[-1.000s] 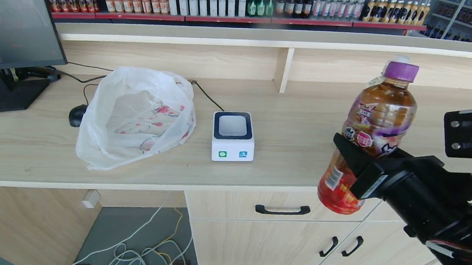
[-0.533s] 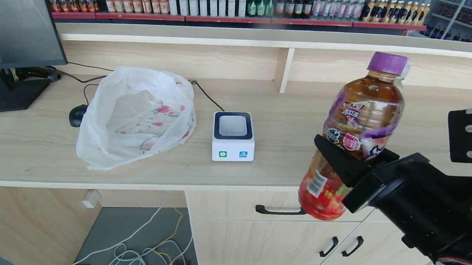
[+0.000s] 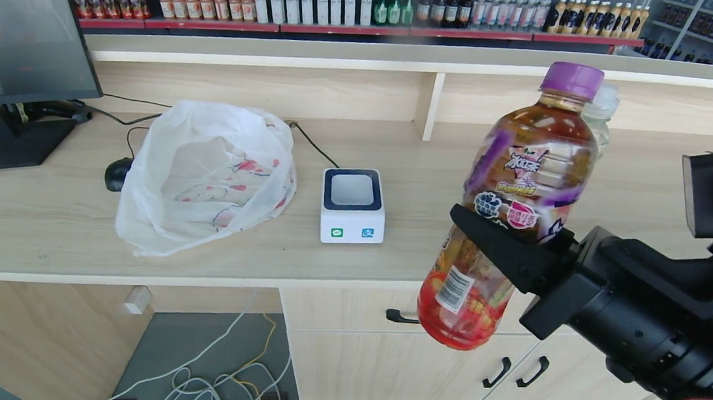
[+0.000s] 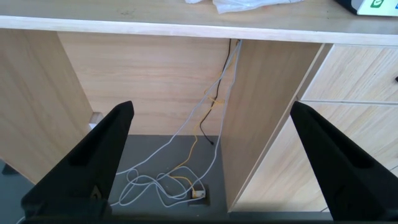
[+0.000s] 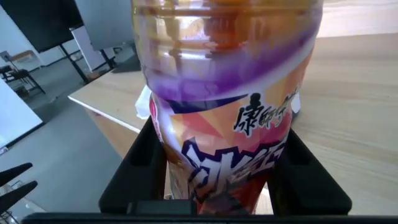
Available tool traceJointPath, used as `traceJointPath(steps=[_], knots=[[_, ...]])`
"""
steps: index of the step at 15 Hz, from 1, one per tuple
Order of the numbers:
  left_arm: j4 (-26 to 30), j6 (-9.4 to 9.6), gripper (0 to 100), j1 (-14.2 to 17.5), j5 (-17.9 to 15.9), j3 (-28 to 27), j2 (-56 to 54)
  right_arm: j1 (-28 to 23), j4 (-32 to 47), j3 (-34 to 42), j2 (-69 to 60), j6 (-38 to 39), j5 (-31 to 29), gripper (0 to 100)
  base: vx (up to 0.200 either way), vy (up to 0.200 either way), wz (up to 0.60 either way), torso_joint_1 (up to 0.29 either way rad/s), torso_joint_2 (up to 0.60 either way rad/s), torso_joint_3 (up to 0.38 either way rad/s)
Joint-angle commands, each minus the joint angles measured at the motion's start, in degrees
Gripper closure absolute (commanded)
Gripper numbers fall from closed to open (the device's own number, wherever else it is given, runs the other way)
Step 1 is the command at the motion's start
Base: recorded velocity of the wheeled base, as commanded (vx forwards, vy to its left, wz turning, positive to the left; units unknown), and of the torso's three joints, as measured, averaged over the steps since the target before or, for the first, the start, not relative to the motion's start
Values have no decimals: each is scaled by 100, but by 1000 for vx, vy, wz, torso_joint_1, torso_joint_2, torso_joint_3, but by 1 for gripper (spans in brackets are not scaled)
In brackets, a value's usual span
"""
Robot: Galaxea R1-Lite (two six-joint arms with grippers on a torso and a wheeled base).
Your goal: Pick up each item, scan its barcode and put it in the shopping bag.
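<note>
The tea bottle [image 3: 522, 205], purple-capped and filled with amber drink, hangs in the air off the bench's [image 3: 47, 228] front edge toward its right end, tilted, its barcode [image 3: 454, 289] low on the label. The right hand [image 3: 516, 242] is clenched round its middle. A clear bottle [image 3: 601, 110] shows behind its neck. The white scanner [image 3: 352, 205] sits mid-bench near the front edge, with the open shopping bag [image 3: 204, 177] just to its left. Beyond the bag are a mouse [image 3: 117, 174] and a monitor [image 3: 26, 26]. The left hand [image 4: 205, 168] hangs released, fingers wide, below the bench's front edge.
</note>
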Motion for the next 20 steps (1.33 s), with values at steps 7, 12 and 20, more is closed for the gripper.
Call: traceJointPath(steps=[7,12,20], knots=[[-1,2,0,4,-4,0,-2,-104,-13,-682,40,1028,948,100,0,0,0,0,0,0],[-1,2,0,4,-4,0,-2,-104,-118,-814,49,1652,1264,100,0,0,0,0,0,0],[-1,2,0,4,-4,0,-2,-104,-162,-981,49,1915,1273,100,0,0,0,0,0,0]])
